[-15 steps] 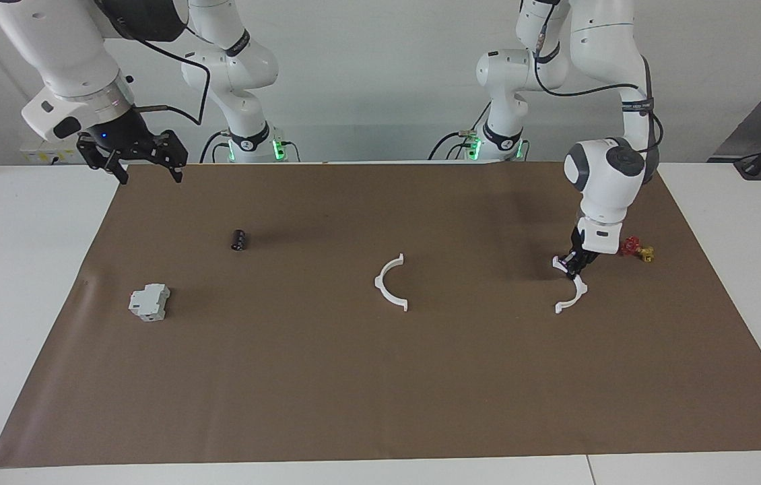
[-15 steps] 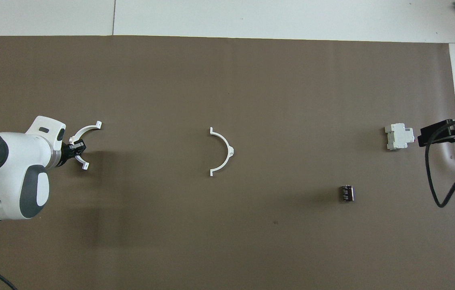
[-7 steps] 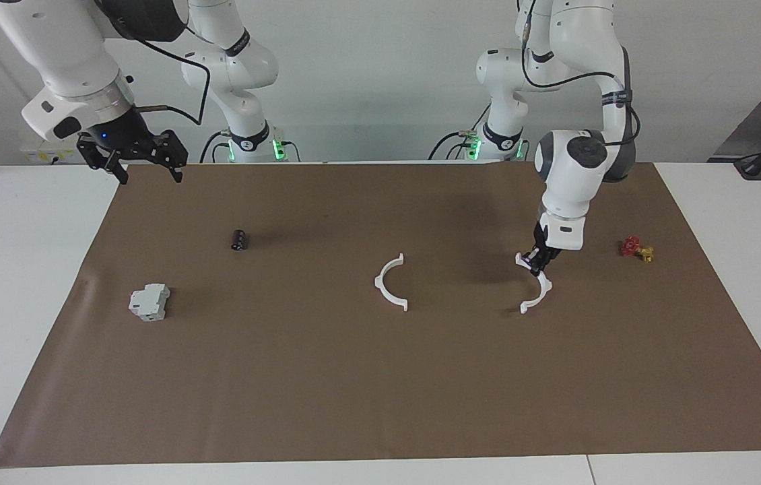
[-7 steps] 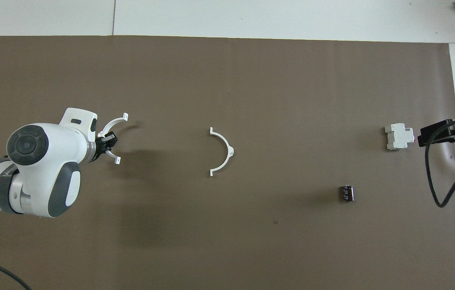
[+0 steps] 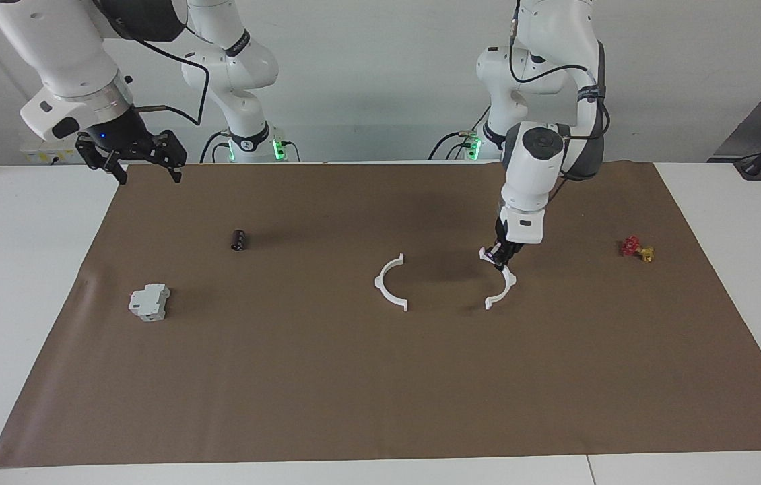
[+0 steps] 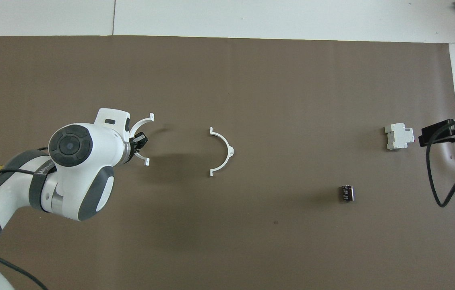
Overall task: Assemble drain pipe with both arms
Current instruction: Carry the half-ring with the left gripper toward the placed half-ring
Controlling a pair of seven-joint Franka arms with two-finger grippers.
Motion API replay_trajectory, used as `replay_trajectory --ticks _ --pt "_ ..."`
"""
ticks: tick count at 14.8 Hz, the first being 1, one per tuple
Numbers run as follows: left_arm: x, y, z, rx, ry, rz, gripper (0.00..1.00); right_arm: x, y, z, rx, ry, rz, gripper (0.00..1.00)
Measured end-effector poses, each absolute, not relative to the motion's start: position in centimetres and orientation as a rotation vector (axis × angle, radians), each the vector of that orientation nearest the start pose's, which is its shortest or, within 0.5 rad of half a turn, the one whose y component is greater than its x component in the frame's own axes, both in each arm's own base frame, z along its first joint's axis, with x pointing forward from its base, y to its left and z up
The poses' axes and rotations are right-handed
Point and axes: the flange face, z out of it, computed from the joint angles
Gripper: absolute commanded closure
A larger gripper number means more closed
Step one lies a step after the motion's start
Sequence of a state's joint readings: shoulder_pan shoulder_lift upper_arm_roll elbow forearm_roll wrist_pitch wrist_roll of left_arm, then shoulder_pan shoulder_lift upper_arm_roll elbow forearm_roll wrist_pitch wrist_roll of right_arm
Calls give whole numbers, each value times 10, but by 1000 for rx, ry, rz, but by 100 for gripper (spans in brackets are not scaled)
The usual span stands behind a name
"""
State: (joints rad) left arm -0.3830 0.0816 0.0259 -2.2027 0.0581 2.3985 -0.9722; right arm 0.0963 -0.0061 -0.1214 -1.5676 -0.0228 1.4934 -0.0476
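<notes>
We see the left tool (image 5: 502, 254) clenched on one white half-ring (image 5: 503, 289) of the drain pipe, gripping it between its middle and the end that lies closer to the robots. In the facing view the held arc hangs just above the brown mat (image 5: 380, 377), its shadow under it, with its open side turned toward nine o'clock. In the overhead view this half-ring (image 6: 143, 121) shows at the tip of the left arm (image 6: 78, 169), its open side turned toward three o'clock.

The second half-ring (image 5: 390, 283) lies flat on the mat near the middle of the table (image 5: 17, 269), its open side toward three o'clock in the facing view, so the two arcs face each other. They are near but apart, with bare mat between them. From overhead the lying half-ring (image 6: 221, 152) sits at three o'clock from the held one.

The right tool (image 5: 145, 168) hangs over the mat's corner at the right arm's end, released, its fingers spread and holding nothing; that arm waits. Toward the same end lie a small black cylinder (image 5: 239, 240) and, farther from the robots, a grey-white box (image 5: 149, 302). At the left arm's end lies a small red and yellow piece (image 5: 636, 249)
</notes>
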Motion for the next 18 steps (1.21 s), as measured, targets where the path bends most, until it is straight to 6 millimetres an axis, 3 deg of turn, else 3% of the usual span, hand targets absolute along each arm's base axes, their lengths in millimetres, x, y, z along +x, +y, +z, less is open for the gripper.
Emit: replay_trajectory --ticks 8,15,18 --pt "503 -237 355 -3056 -972 -219 100 544 -19 623 -3159 -27 109 0" --pt "501 -293 310 -3047 -1007 -190 100 544 -19 623 -3159 -27 109 0" --pt "498 -309 304 -3045 -1012 -184 100 544 -19 623 -3159 -27 109 0"
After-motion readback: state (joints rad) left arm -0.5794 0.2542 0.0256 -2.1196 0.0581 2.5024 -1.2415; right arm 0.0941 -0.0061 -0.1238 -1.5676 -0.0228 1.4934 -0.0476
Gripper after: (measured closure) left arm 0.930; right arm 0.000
